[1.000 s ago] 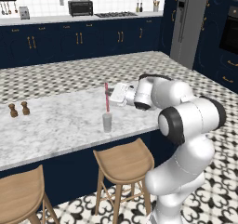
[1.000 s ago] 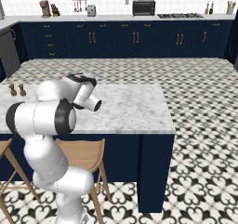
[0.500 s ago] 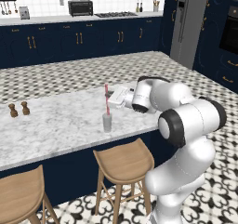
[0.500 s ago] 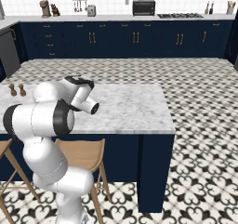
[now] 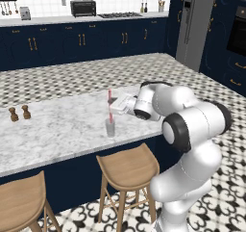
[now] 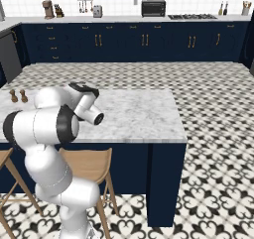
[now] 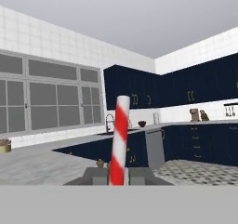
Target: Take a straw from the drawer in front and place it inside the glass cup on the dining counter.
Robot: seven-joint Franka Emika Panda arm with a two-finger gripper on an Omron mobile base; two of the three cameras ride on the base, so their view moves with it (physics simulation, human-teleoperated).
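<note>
Gripping the straw [image 7: 119, 139], jaws closed.

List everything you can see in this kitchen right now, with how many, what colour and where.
straw: one, red and white striped, upright, held above the glass cup, lower end at its mouth
glass cup: one, clear grey, on the dining counter near its front edge
dining counter: one, white-grey marble on navy base
shakers: two, brown, far left of the counter
stools: two, wooden, in front of the counter
toaster oven: one, black, back worktop
gripper: one, shut on the straw
</note>
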